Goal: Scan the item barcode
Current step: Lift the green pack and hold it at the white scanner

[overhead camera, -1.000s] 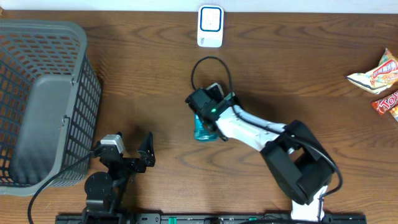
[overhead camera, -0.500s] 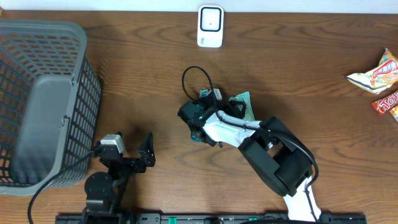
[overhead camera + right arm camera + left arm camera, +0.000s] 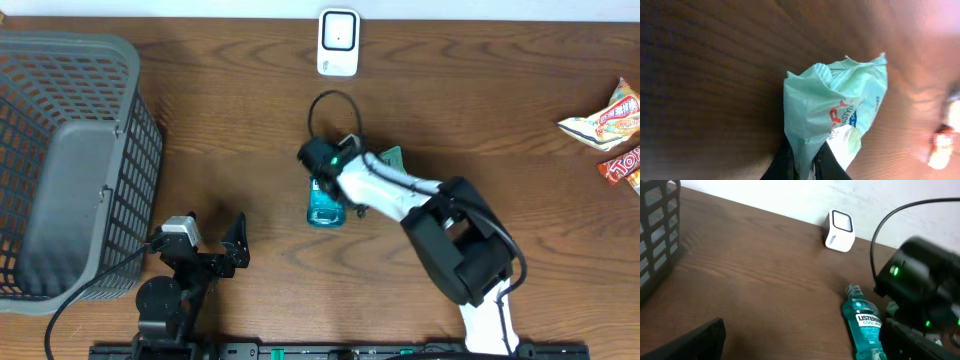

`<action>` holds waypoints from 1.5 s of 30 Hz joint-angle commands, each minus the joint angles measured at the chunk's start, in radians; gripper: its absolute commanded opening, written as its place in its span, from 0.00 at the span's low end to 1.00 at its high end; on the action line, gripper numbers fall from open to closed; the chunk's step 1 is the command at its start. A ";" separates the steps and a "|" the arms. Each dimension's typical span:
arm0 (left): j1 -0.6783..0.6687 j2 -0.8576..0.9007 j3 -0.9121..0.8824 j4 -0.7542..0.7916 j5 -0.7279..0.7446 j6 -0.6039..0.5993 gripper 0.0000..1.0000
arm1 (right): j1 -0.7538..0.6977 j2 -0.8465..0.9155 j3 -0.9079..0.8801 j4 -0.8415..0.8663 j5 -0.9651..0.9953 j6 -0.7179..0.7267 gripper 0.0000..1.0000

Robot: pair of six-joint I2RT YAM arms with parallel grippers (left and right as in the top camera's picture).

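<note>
A: Where is the item, and what has hold of it?

B: The pale green crinkled plastic packet (image 3: 840, 110) lies near the middle of the brown wooden table (image 3: 200, 120); the right gripper (image 3: 802, 161) is clenched on one bunched corner of it, as the wrist view shows; the left gripper (image 3: 213, 232) stands spread wide and empty, well apart at eight o'clock.

A: And the reader?

B: The white box-shaped scanner (image 3: 338, 42) sits at about eleven o'clock from the packet, by the far edge; a blue clear-plastic mouthwash bottle (image 3: 324, 203) lies on its side at eight o'clock, just beside the arm.

A: How will the packet handle?

B: Light and limp, I judge; the film looks soft and slick, so a pinch on a corner lets the body hang and twist; nothing fragile, though it may slide out of a thin grip.

A: A better hold?

B: A firm bite on a sealed edge, leaving the printed face free; I cannot tell where the barcode is, so the packet may need turning toward the scanner.
</note>
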 commanded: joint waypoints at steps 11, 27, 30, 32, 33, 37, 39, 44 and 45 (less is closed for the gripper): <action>0.005 -0.006 -0.016 -0.024 0.006 0.006 0.98 | -0.273 -0.200 0.093 -0.290 -1.458 -0.668 0.01; 0.005 -0.006 -0.016 -0.024 0.006 0.006 0.98 | -0.399 -0.199 0.083 -0.584 -2.133 -1.077 0.01; 0.005 -0.006 -0.016 -0.024 0.006 0.006 0.98 | -0.398 -0.200 0.088 -0.617 -2.170 -1.006 0.01; 0.005 -0.006 -0.016 -0.024 0.006 0.006 0.98 | -0.398 -0.200 0.088 -0.637 -2.170 -0.970 0.01; 0.005 -0.006 -0.016 -0.024 0.006 0.006 0.98 | -0.398 -0.200 0.087 -0.641 -2.170 -0.967 0.01; 0.005 -0.006 -0.016 -0.024 0.006 0.006 0.98 | -0.400 -0.200 0.087 -0.653 -2.170 -0.971 0.01; 0.005 -0.006 -0.016 -0.024 0.006 0.006 0.98 | -0.401 -0.200 0.087 -0.650 -2.170 -0.980 0.01; 0.005 -0.006 -0.016 -0.024 0.006 0.006 0.98 | -0.400 -0.200 0.087 -0.650 -2.156 -1.040 0.01; 0.005 -0.006 -0.016 -0.024 0.006 0.006 0.98 | -0.400 -0.200 0.087 -0.650 -2.147 -1.064 0.01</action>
